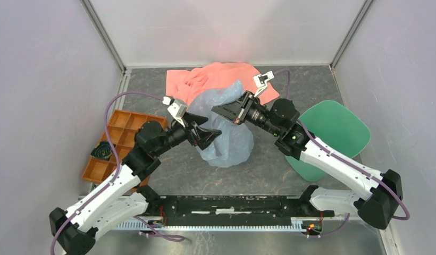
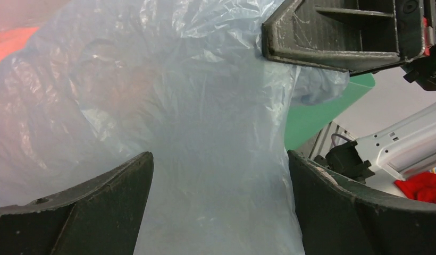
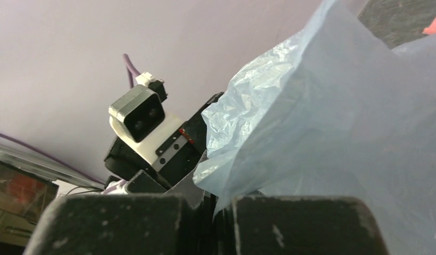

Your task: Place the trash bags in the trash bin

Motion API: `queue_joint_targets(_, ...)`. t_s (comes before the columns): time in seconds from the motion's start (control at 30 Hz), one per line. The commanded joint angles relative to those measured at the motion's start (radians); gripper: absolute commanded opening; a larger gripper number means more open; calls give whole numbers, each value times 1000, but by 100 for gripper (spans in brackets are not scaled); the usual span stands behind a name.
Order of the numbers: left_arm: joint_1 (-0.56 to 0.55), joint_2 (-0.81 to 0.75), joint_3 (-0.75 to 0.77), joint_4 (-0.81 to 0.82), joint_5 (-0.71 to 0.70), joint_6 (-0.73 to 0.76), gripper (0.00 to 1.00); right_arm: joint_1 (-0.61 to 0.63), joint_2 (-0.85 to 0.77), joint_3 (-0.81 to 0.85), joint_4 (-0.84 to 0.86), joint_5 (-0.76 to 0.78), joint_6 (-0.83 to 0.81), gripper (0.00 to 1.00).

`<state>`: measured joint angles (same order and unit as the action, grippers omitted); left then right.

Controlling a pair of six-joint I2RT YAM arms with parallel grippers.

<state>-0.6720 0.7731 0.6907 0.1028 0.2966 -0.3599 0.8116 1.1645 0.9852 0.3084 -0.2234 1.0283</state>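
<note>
Lying behind trash bag (image 1: 232,138): pink cloth (image 1: 205,79)

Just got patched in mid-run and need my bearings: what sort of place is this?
Probably a lab test cell, not a real room: plain pale panel walls on metal frame posts, and staged props like the green bin and orange tray.

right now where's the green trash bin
In the top view the trash bin sits on the right side of the table, partly under the right arm and to the right of the trash bag.
</note>
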Motion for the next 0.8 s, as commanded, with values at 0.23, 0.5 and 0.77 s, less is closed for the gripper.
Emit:
queue_joint_targets(0.23,-84,156,14,300,-23,1,97,24,4,5,51,37,21,0)
queue_joint_targets(0.5,-87,249,118,140,-197,-43,39,26,-61,-42,-6,102,-35,3)
queue_joint_targets(0.77,-86,117,29,121,-427,-64,2,24,-169,-41,-257,379,-282,57)
